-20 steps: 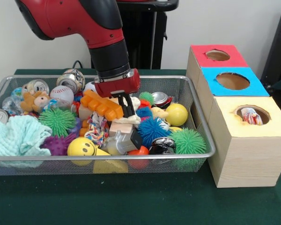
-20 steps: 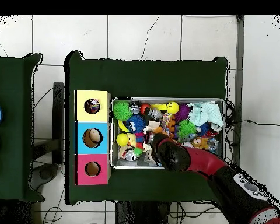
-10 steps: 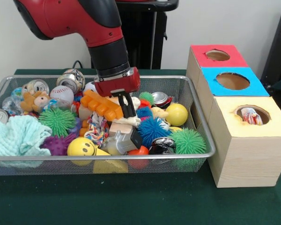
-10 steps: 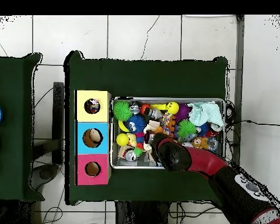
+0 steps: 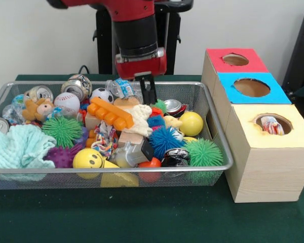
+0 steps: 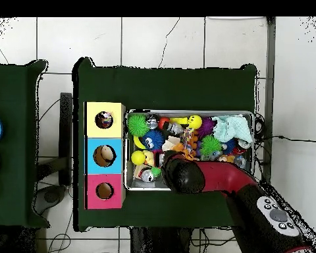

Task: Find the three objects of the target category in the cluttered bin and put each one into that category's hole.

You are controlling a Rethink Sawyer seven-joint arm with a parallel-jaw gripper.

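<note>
My gripper [image 5: 148,96] hangs above the back middle of the wire bin [image 5: 219,132], its black fingers [image 5: 152,93] close together with nothing seen between them. Just below lie a white bone-shaped toy [image 5: 140,117] and an orange ridged toy [image 5: 110,114]. A clear plastic bottle [image 5: 122,87] lies behind the gripper. In the overhead view the arm's wrist [image 6: 180,174] covers the gripper over the bin [image 6: 187,112]. Beside the bin stand three boxes with a red hole [image 5: 235,59], a blue hole [image 5: 251,87] and a yellow hole [image 5: 271,124].
The bin is packed: blue spiky ball [image 5: 164,139], green spiky balls [image 5: 205,152], yellow ball [image 5: 191,123], smiley ball [image 5: 87,158], baseball [image 5: 67,103], cans [image 5: 78,85], teal cloth [image 5: 17,147], plush toy [image 5: 38,109]. Something colourful sits in the yellow hole.
The gripper has risen out of the pile and shifted right and toward the bin's back in the front view. The white toy and orange toy now show uncovered.
</note>
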